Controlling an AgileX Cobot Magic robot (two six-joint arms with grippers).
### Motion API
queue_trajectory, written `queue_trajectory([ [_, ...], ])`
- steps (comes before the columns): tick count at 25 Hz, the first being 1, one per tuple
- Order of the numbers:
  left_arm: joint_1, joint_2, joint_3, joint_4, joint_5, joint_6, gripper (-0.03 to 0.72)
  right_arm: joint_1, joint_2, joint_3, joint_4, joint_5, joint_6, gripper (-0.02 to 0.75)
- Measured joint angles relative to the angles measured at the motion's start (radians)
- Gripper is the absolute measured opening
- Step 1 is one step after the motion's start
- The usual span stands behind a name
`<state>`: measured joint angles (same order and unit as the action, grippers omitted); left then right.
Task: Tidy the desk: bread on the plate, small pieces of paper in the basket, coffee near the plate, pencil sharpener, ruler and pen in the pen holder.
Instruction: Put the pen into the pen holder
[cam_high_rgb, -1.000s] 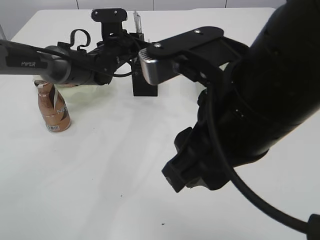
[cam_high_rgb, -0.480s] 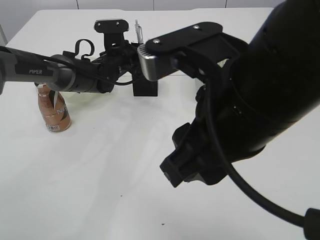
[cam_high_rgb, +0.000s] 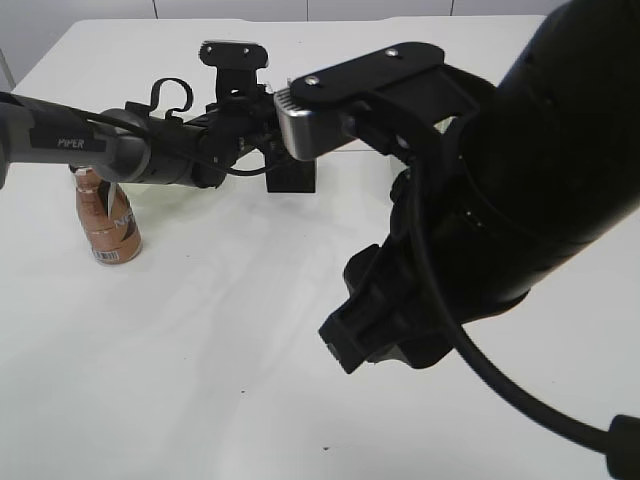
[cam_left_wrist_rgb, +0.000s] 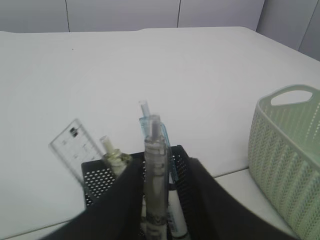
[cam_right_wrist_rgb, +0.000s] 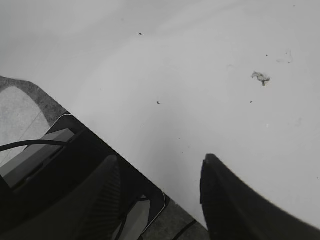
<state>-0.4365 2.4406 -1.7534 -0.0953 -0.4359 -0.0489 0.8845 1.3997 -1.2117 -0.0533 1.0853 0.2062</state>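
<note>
Gripper on the left (cam_left_wrist_rgb: 165, 200) stands right over the pen holder (cam_left_wrist_rgb: 100, 182), its dark fingers (cam_left_wrist_rgb: 122, 200) either side of a clear pen (cam_left_wrist_rgb: 154, 165) that stands upright in the mesh box. Whether they pinch the pen or have just let it go I cannot tell: the gap looks close to the barrel on both sides. The right gripper (cam_right_wrist_rgb: 160, 200) hangs spread and empty over bare desk (cam_right_wrist_rgb: 200, 75), well apart from the work, and its arm fills the near part of the exterior view.

In the holder already: the ruler (cam_left_wrist_rgb: 75, 150), leaning out to the left, a pale-tipped thing I cannot name, and a blue pen behind the clear one. The basket (cam_left_wrist_rgb: 287, 150) sits just right of the holder; its inside is hidden. The coffee (cam_high_rgb: 105, 220) stands upright at the left, beside the plate, which is partly hidden behind the left arm, so whether the bread is on it cannot be judged. The sharpener is not visible.

Against the earlier frames, the left arm has swung nearer and lower over the holder, and the pen top that stuck up above the wrist a moment ago no longer shows. The coffee has not moved.
</note>
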Motion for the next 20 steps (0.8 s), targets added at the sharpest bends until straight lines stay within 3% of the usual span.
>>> queue_trajectory([
  [5,0.01,0.0,0.0,0.003,0.004,0.0,0.307,0.0,0.0,0.0,0.0,-0.001,0.0,0.384],
  [20,0.039,-0.045,0.0,0.028,0.074,0.0,0.314,0.0,0.0,0.0,-0.004,-0.001,0.0,0.384],
])
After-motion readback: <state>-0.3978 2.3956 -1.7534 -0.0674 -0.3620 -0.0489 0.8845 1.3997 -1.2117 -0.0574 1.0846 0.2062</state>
